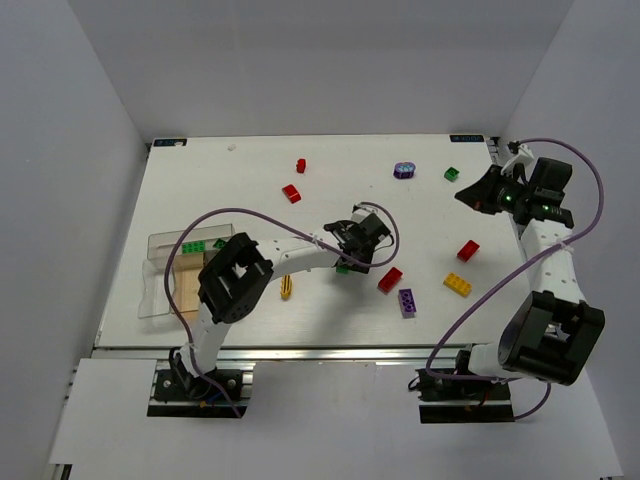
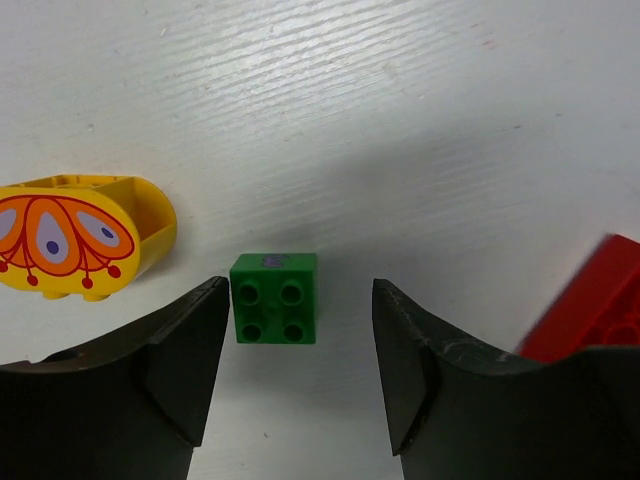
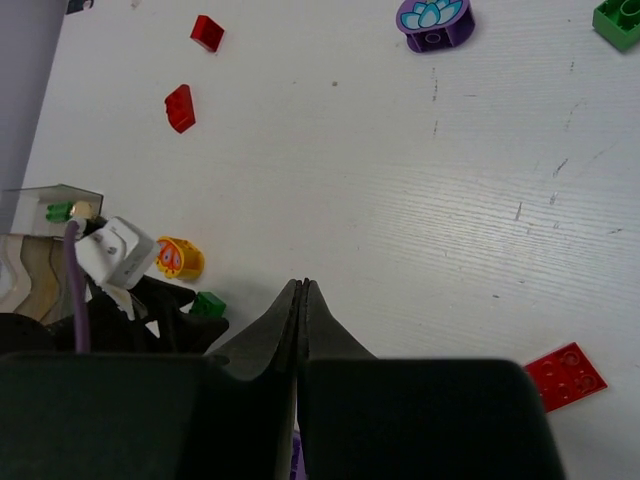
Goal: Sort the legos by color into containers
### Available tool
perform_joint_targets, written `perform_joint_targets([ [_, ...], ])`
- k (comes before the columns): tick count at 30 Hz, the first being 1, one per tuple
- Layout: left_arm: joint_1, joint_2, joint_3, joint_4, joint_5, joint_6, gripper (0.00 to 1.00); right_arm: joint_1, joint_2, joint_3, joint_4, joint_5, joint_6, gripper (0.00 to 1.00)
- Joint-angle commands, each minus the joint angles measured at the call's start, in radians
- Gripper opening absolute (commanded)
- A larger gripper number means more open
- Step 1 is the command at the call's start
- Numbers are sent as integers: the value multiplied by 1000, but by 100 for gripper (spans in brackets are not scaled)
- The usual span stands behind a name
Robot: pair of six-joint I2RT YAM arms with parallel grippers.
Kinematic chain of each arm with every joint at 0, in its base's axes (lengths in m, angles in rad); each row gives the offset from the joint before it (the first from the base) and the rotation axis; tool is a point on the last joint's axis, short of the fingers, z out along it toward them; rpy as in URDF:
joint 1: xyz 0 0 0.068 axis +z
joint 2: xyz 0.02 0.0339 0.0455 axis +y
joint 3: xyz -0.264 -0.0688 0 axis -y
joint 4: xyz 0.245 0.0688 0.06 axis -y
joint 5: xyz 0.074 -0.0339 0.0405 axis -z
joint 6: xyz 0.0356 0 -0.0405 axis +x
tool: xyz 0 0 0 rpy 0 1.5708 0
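Note:
My left gripper [image 1: 350, 256] is open and low over the table middle. A small green lego [image 2: 274, 298] lies between its fingertips, close to the left finger [image 2: 190, 350] and clear of the right one; it also shows in the top view [image 1: 343, 268]. A yellow rounded piece [image 2: 75, 237] lies to its left and a red brick [image 2: 590, 300] to its right. The joined containers [image 1: 175, 275] stand at the left edge with green bricks [image 1: 190, 245] in the far bin. My right gripper [image 3: 301, 285] is shut and empty, held high at the far right [image 1: 465, 195].
Loose legos lie scattered: two red [image 1: 291, 193] [image 1: 300, 166] at the back, a purple round piece [image 1: 404, 170], a green one [image 1: 452, 174], a red [image 1: 467, 250], a yellow [image 1: 457, 284], a purple [image 1: 407, 302]. The left arm's purple cable [image 1: 300, 225] arcs over the table.

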Motion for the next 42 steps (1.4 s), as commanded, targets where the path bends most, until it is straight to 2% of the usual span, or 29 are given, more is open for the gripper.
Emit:
perform_joint_targets([
  [1, -4, -4, 28, -55, -87, -27, 70, -25, -29, -7, 28, -70, 20, 0],
  [7, -4, 10, 26, -60, -108, -38, 70, -46, -35, -14, 36, -105, 32, 0],
  [10, -4, 14, 15, -51, -88, -41, 63, -58, -37, -17, 40, -110, 35, 0],
  [13, -4, 13, 0, -41, -70, -47, 39, -68, -40, -23, 45, -122, 40, 0],
  [14, -4, 10, -5, -37, -64, -48, 25, -69, -41, -22, 45, -124, 40, 0],
  [18, 5, -24, -20, -38, -53, -59, 0, -74, -47, -27, 45, -147, 34, 0],
  [21, 39, -110, -61, -15, -53, -64, 0, -71, -44, -20, 31, -165, 1, 23],
  [22, 69, -168, -74, 1, -59, -62, 0, -69, -41, -19, 19, -170, -18, 46],
  [23, 89, -194, -90, 8, -48, -62, 0, -69, -34, -16, 16, -174, -26, 54],
  [25, 166, -264, -103, 25, -22, -70, 0, -65, -20, -11, -1, -170, -40, 59],
  [28, 265, -315, -130, 34, 5, -97, 0, -66, 5, 6, -24, -148, -65, 53],
  [32, 353, -331, -94, -95, -114, -220, 0, -60, 14, 3, -32, -144, -71, 41],
  [33, 371, -325, -66, -133, -175, -248, 0, -62, 14, 3, -30, -145, -71, 40],
  [34, 388, -320, -54, -205, -198, -316, 0, -58, 14, 1, -29, -144, -68, 39],
  [37, 459, -320, -54, -279, -255, -416, 0, -58, 14, 1, -26, -142, -66, 38],
  [42, 552, -363, -113, -305, -282, -519, 0, -57, 20, -2, -21, -144, -65, 37],
])
